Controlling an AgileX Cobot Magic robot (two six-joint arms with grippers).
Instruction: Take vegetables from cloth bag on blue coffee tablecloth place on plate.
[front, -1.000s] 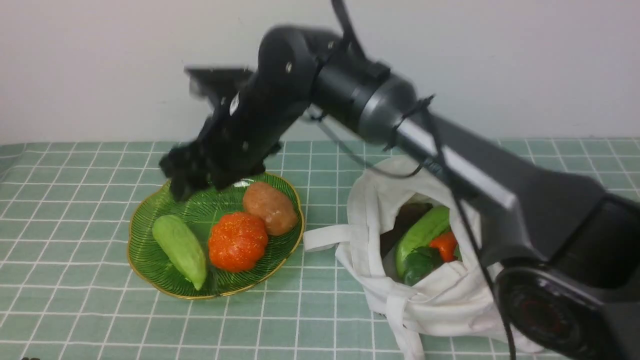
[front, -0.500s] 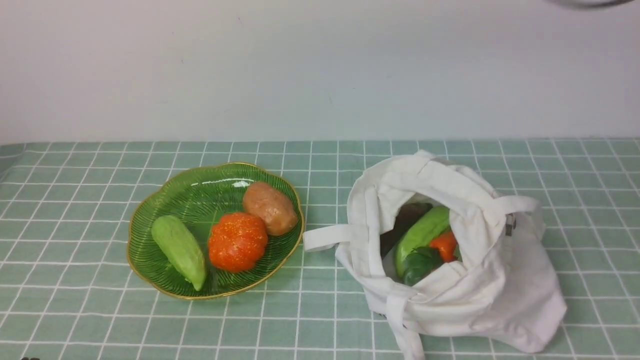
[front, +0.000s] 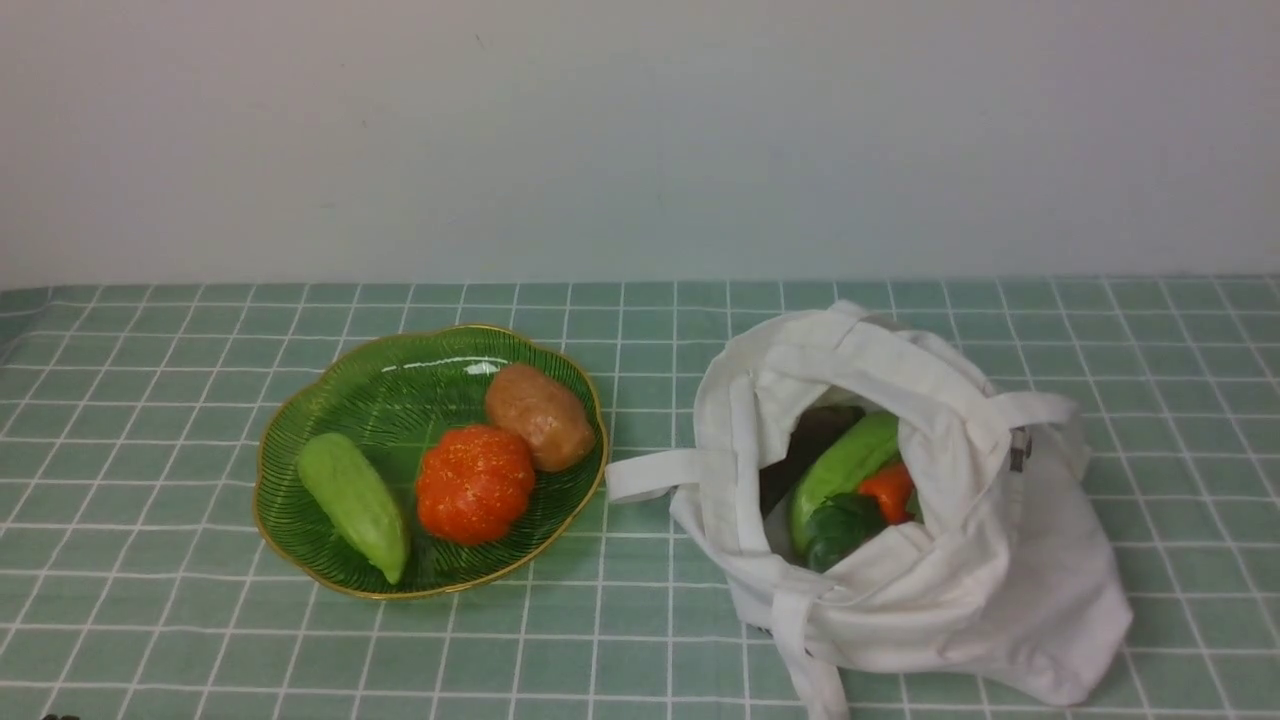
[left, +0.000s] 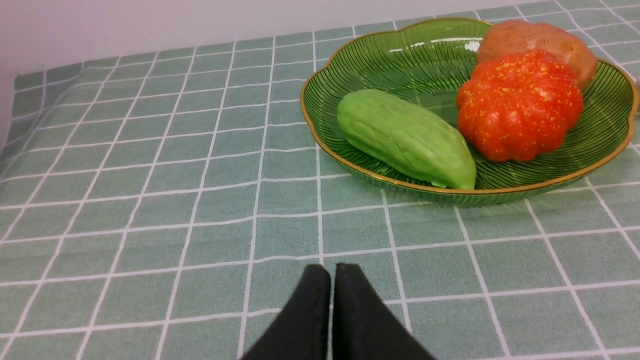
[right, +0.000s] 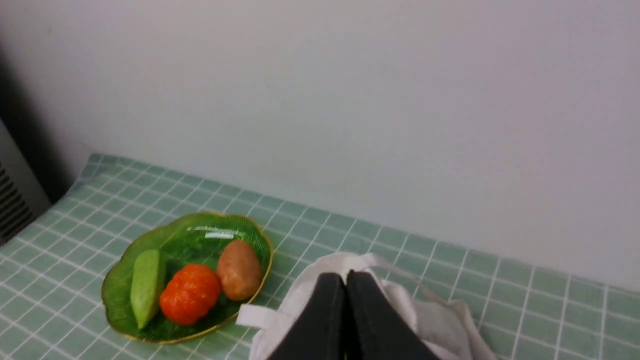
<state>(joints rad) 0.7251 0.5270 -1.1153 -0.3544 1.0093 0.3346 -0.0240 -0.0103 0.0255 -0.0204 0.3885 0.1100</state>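
Note:
The green ribbed plate (front: 330, 400) with a gold rim holds a pale green gourd (front: 353, 503), an orange-red pumpkin (front: 474, 482) and a brown potato (front: 539, 415). The white cloth bag (front: 960, 570) lies open to its right, with a green cucumber (front: 843, 465), a dark green leafy piece (front: 838, 528) and an orange-red piece (front: 888, 490) inside. Neither gripper shows in the front view. My left gripper (left: 332, 272) is shut and empty over the tablecloth (left: 150, 175), near the plate (left: 390, 55). My right gripper (right: 346, 280) is shut and empty, high above the bag (right: 440, 315).
The teal checked tablecloth (front: 640, 320) covers the whole table up to a plain white wall. A loose bag strap (front: 655, 472) lies between plate and bag.
The right arm, over the plate one second ago, has swung up and out of the front view. The gourd has shifted slightly left on the plate.

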